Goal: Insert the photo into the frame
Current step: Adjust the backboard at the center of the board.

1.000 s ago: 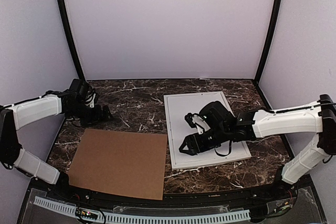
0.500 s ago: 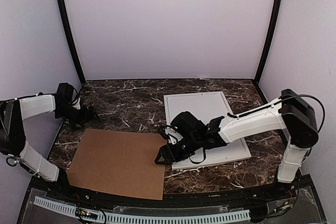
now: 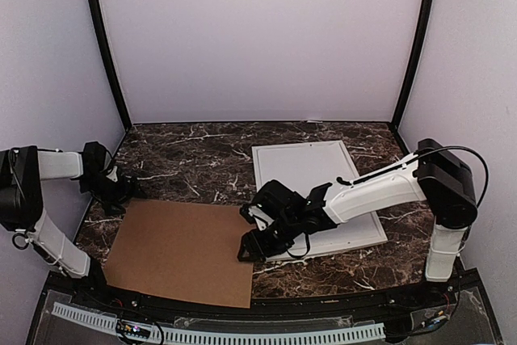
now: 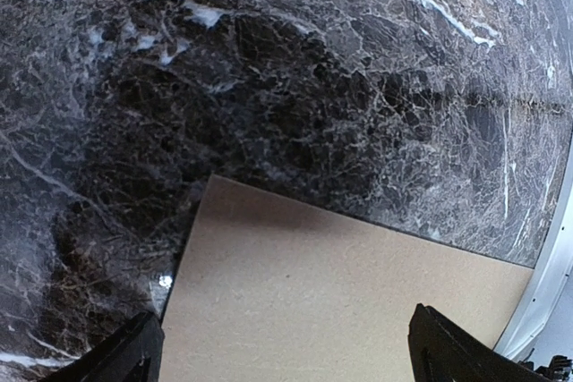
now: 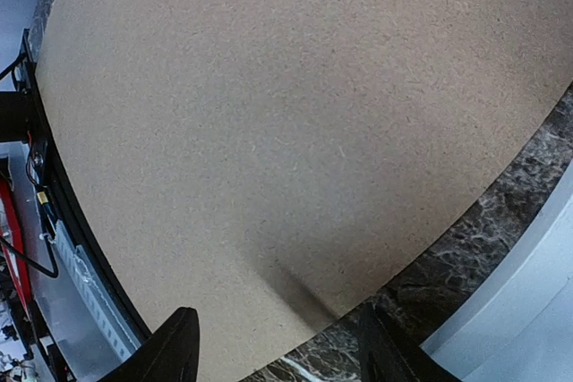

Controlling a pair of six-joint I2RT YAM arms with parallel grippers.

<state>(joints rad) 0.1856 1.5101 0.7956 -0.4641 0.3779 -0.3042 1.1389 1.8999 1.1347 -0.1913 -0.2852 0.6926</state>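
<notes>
- Right gripper (image 3: pixel 249 250): it is hanging low over the right edge of the cardboard (image 3: pixel 182 252). Its two fingers (image 5: pixel 179 346) are standing apart with nothing clamped between them. In the wrist view the cardboard's edge is slanting underneath, with one finger over the brown sheet and the other at its border. Whether the tips are touching the sheet, I cannot tell.
- Right arm: it is stretching leftward from its base and crossing above the near left part of the frame (image 3: pixel 311 163).
- Frame: white and rectangular, it is lying flat on the table (image 3: pixel 202 147). It is sitting just to the right of the right gripper and partly under that wrist and forearm. A thin strip of dark marble is showing between it and the cardboard. It is lying well to the right of the left gripper (image 3: pixel 121 193).
- Left gripper: it is hovering at the far left corner of the cardboard, close to the table's left edge. Its fingers (image 4: pixel 125 355) are spread wide and holding nothing.
- Cardboard: plain brown, it is lying flat under both grippers. For the left gripper, it is filling the gap between the fingers. Its corner is ending a little way ahead of them, with bare marble beyond.
- Table: dark marble with white veins, it is running out ahead of the left gripper and on both its sides.
</notes>
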